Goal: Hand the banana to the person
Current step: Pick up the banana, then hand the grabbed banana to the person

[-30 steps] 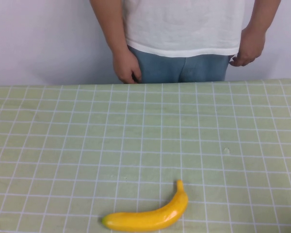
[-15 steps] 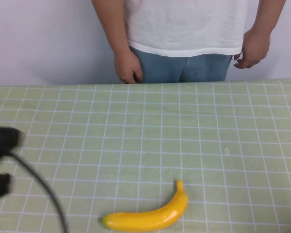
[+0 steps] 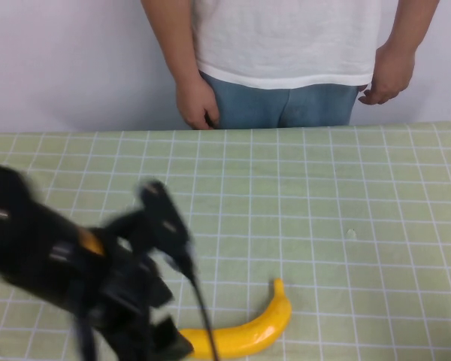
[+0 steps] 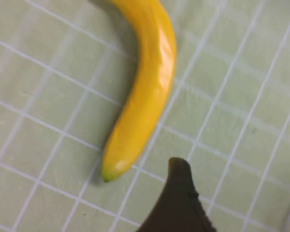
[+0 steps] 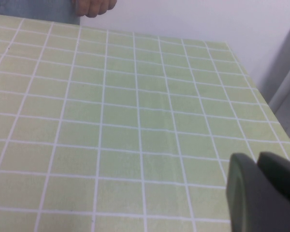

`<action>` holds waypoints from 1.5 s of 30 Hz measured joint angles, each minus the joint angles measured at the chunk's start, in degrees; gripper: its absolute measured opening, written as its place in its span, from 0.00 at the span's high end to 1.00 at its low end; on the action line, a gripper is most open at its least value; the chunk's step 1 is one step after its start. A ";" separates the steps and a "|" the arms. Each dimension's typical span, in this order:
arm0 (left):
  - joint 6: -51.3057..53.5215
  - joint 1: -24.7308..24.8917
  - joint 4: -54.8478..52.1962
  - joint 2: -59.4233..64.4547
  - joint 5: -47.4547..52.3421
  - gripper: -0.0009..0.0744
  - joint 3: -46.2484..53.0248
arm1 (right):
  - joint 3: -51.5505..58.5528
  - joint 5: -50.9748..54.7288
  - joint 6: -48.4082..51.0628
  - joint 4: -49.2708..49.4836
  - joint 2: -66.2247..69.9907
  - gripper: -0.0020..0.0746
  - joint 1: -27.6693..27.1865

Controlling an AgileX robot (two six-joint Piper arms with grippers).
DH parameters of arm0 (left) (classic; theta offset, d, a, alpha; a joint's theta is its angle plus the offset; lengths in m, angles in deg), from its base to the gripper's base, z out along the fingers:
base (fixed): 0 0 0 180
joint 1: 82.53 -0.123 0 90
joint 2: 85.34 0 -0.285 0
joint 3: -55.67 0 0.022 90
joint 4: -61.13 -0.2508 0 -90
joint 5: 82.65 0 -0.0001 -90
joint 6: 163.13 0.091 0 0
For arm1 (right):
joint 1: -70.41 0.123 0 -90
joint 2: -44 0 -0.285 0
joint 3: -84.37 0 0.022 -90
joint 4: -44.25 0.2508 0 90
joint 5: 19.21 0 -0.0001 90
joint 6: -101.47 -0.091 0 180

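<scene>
High view: the left gripper [image 3: 161, 301] hangs over the near-left part of the table [image 3: 346, 195], its fingers spread apart and empty, just beside the blunt end of the banana [image 3: 248, 331]. The banana lies flat near the table's front edge, stem tip pointing away from the robot. The person [image 3: 286, 53] stands behind the far edge, both hands down at the hips.

The left wrist view shows one dark finger [image 4: 176, 203] close to the banana's blunt end but not touching it. The step in hand appears to be the approach for the grasp. Recommended: centre the fingers across the banana's thicker middle, straddling it across the curve, since the glossy skin may slip if gripped at the tapering end.

The right gripper [image 5: 261, 198] is out of the high view; its wrist view shows bare cloth near the table's right edge, and its fingers are closed on nothing.

Open cloth lies between banana and person, so the carry path is unobstructed. The front edge is close; avoid pushing the banana toward it.
</scene>
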 joint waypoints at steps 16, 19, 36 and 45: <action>-4.52 9.20 -11.40 26.13 -17.52 0.35 -0.36 | 0.00 0.00 0.00 0.00 0.00 0.98 0.00; -4.52 9.20 -12.27 29.15 -20.04 0.35 -0.59 | 0.00 0.00 0.00 0.00 0.00 0.98 0.00; -13.54 9.20 -26.02 25.44 -12.93 0.62 -0.95 | 0.00 0.00 0.00 0.00 0.00 0.98 0.00; -18.46 9.20 -37.95 6.66 -11.20 0.62 -7.26 | 0.00 0.00 0.00 0.00 0.00 0.98 0.00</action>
